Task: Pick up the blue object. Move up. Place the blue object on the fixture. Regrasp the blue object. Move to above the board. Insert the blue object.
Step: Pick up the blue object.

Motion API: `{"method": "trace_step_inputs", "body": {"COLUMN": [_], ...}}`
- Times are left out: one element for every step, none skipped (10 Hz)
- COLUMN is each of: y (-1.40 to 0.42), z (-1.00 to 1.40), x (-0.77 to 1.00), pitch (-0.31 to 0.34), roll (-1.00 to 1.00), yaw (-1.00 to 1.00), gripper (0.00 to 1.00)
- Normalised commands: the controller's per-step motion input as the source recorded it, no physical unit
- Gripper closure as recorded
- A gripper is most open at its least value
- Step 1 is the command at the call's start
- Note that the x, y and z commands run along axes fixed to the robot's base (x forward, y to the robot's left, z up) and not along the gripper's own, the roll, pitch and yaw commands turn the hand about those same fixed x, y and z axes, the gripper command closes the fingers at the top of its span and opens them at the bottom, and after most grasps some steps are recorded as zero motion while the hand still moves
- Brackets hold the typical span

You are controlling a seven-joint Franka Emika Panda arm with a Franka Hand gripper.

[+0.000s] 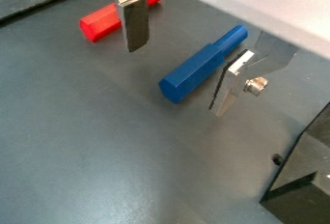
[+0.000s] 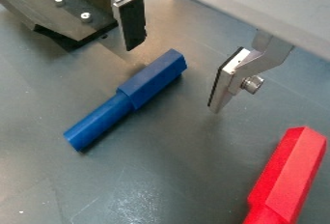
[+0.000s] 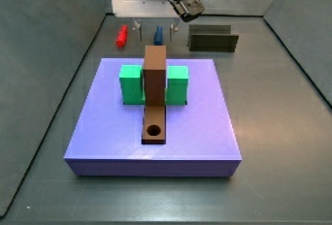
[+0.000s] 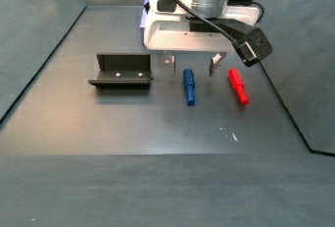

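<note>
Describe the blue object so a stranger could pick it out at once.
Find the purple board; beyond it, on the dark floor, the open gripper hovers. Below it lies the blue object, a slim stepped peg between the fixture and a like-sized red peg.

The blue peg (image 2: 126, 107) lies flat on the dark floor, just beside the fixture (image 4: 121, 72), with the open tool (image 2: 183, 56) straddling its far end, fingers not touching it.
</note>
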Motion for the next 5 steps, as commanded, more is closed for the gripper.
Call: {"method": "trace_step_inputs", "body": {"y": [-0.07, -0.06, -0.07, -0.05, -0.04], "z": [-0.13, -0.17, -0.20, -0.15, -0.14], "x": [0.00, 0.00, -0.01, -0.01, 0.00], "pitch": [-0.010, -0.043, -0.094, -0.083, -0.080], "roll": [0.01, 0.00, 0.00, 0.00, 0.00], "yaw": [0.06, 0.07, 0.07, 0.07, 0.05], "gripper": [0.00, 0.00, 0.00, 0.00, 0.00]}}
